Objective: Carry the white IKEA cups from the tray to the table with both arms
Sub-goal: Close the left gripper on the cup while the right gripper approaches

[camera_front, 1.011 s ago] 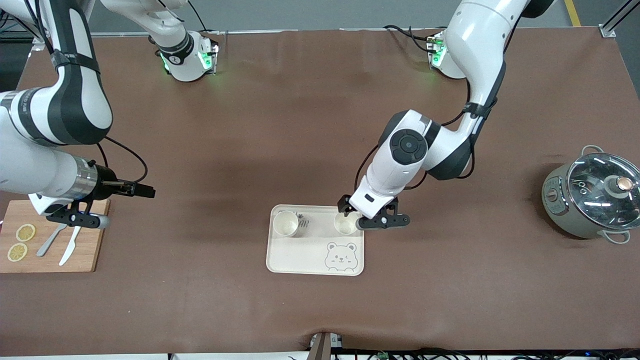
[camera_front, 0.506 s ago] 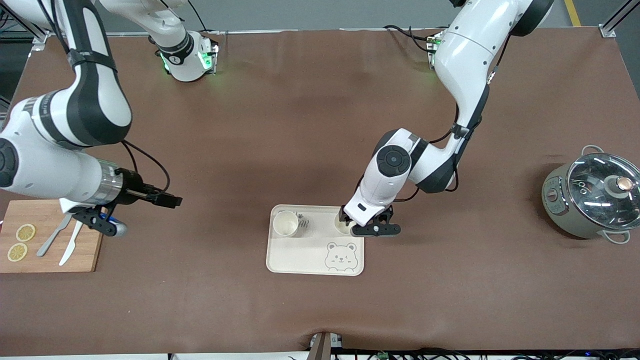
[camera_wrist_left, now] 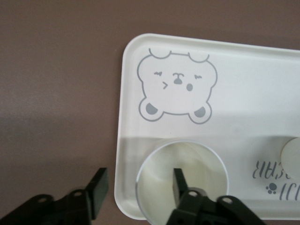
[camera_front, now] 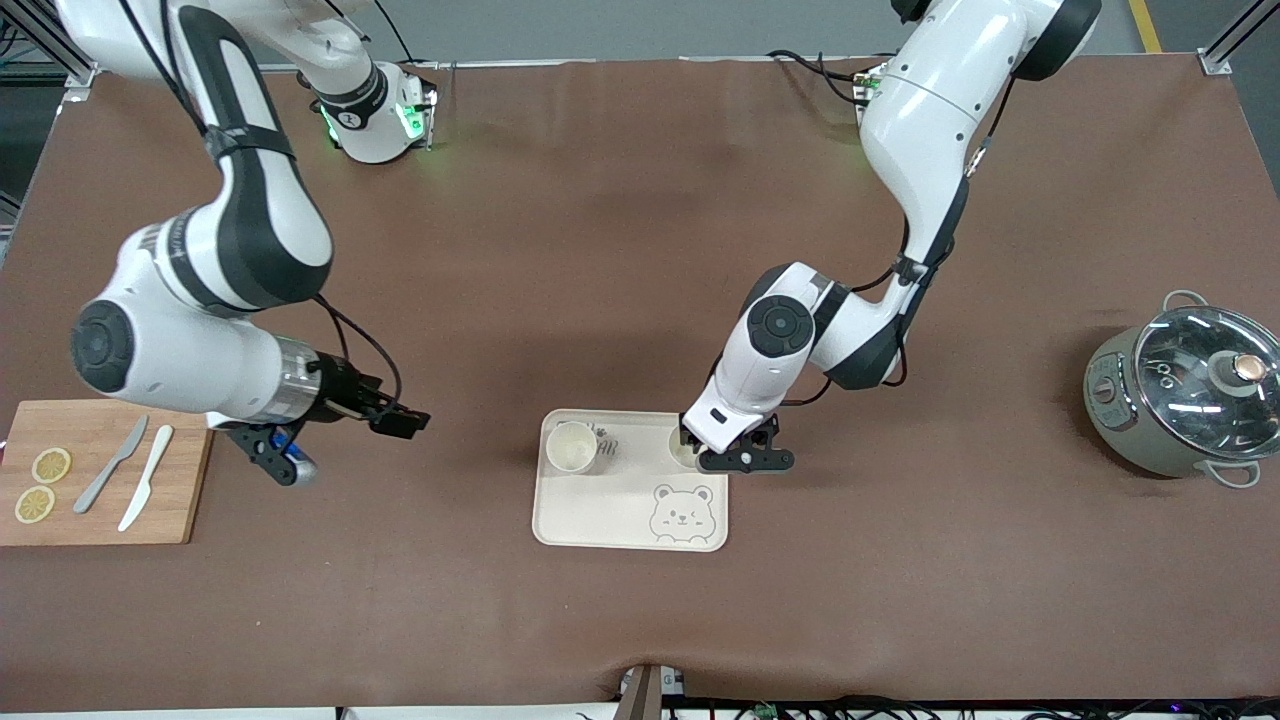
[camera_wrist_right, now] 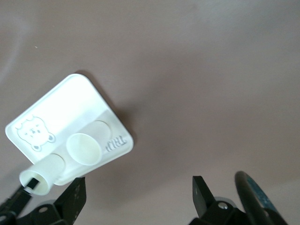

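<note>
Two white IKEA cups stand upright on the cream bear tray (camera_front: pixel 620 500). One cup (camera_front: pixel 572 447) is at the corner toward the right arm's end. The other cup (camera_front: pixel 686 452) is at the corner toward the left arm's end, under my left gripper (camera_front: pixel 722 456). In the left wrist view, one finger (camera_wrist_left: pixel 178 180) of the left gripper (camera_wrist_left: pixel 139 185) is inside this cup (camera_wrist_left: pixel 197 164) and the other is outside the tray's edge, clear of the cup wall, so the gripper is open. My right gripper (camera_front: pixel 285 462) is open and empty over bare table between the cutting board and the tray.
A wooden cutting board (camera_front: pixel 180 500) with two lemon slices, a grey knife and a white knife lies at the right arm's end. A grey-green lidded pot (camera_front: pixel 1150 420) stands at the left arm's end. The right wrist view shows the tray (camera_wrist_right: pixel 70 108) with both cups.
The right arm has swung from over the cutting board toward the tray. The left gripper has moved down to its cup on the tray.
</note>
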Controlling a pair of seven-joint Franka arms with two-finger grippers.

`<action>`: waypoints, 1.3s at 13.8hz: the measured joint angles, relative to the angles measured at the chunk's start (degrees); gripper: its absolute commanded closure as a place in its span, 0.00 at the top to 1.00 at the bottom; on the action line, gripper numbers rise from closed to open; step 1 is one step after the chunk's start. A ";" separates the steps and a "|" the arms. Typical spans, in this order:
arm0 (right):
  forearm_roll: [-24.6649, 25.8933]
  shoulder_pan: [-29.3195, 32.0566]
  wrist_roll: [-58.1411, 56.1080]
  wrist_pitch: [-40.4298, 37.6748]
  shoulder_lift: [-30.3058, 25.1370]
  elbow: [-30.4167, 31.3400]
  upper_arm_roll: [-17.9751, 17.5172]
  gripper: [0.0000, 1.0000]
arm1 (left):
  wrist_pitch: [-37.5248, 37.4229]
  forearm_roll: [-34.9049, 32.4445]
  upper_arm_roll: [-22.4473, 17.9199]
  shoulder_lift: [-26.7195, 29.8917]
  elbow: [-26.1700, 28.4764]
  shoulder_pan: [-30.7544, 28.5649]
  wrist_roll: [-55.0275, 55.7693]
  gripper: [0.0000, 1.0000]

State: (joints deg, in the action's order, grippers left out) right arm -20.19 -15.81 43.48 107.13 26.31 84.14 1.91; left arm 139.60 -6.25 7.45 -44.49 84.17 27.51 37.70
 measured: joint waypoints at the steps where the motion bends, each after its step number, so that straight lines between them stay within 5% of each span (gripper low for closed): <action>1: 0.00 -1.36 2.59 0.87 0.87 -0.63 -0.02 1.00 | 0.00 0.00 0.00 -0.30 0.00 0.29 0.00 0.30; 5: 0.00 -5.59 8.32 5.72 4.52 -1.80 -0.01 1.00 | 0.04 0.00 -0.02 -1.60 -0.01 0.45 0.00 0.00; 8: 0.15 -8.35 8.94 10.40 7.27 -1.91 0.00 0.96 | 0.44 -0.03 -0.02 -1.84 -0.32 0.46 -0.02 0.00; 12: 2.96 -11.54 9.68 13.80 10.60 -1.95 0.07 0.62 | 0.60 -0.09 -0.03 -1.58 -1.60 0.45 -0.04 0.00; 16: 3.67 -13.09 11.43 16.41 13.46 -1.98 0.11 0.53 | -0.57 -0.12 -0.22 1.36 -2.18 -0.08 -0.65 0.00; 18: 4.05 -13.81 12.84 18.58 14.88 -1.98 0.15 0.38 | -2.63 -0.13 -0.30 3.13 -2.20 -0.51 -1.94 0.00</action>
State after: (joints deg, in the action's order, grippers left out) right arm -16.14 -29.62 56.32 125.71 41.19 82.16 2.05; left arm 136.97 -6.38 7.15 -41.36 81.97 27.01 35.75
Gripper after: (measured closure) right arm 0.458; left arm 0.965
